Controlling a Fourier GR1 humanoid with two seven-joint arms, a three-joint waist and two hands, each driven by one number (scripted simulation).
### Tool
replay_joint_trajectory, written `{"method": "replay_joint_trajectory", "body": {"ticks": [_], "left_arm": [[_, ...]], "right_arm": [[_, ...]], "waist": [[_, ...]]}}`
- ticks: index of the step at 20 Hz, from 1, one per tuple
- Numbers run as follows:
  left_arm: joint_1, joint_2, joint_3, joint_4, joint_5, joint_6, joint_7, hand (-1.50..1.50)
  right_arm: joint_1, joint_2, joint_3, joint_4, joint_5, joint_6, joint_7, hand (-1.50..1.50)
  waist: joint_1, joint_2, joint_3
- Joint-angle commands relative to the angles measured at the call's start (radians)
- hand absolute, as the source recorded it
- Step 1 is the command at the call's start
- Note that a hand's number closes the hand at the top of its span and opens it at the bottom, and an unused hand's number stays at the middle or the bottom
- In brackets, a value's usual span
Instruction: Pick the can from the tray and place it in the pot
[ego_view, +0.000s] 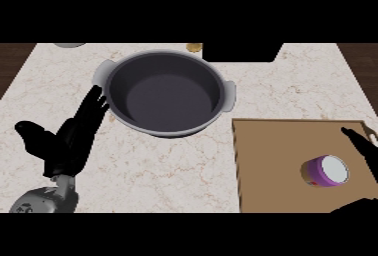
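Can (325, 171) on tray (273, 165), right hand (367, 150) beside, fingers open; pot (164, 92) apart.

One grey pot (166, 95) sits on the marble counter (177, 165) toward twelve o'clock. One brown tray (280, 165) lies at four o'clock, and one purple can (326, 171) lies on it. Two black hands show: the left hand (74, 135) at nine o'clock and the right hand (365, 150) at three o'clock. One small round tan object (194, 47) sits at twelve o'clock, by the counter's far edge.
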Motion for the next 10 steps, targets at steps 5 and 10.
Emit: {"method": "replay_joint_trajectory", "body": {"ticks": [5,10], "left_arm": [[-0.014,-0.031,0.047,0.024,-0.021,-0.049,0.002,0.00],[-0.004,-0.085,0.025,0.011,-0.070,-0.035,0.000,0.00]], "right_arm": [[-0.111,0.071,0.028,0.188,0.123,0.030,-0.037,-1.50],[-0.092,0.120,0.063,0.177,0.180,0.060,-0.022,-1.50]], "waist": [[0.000,0.001,0.000],[-0.002,0.000,0.000]]}}
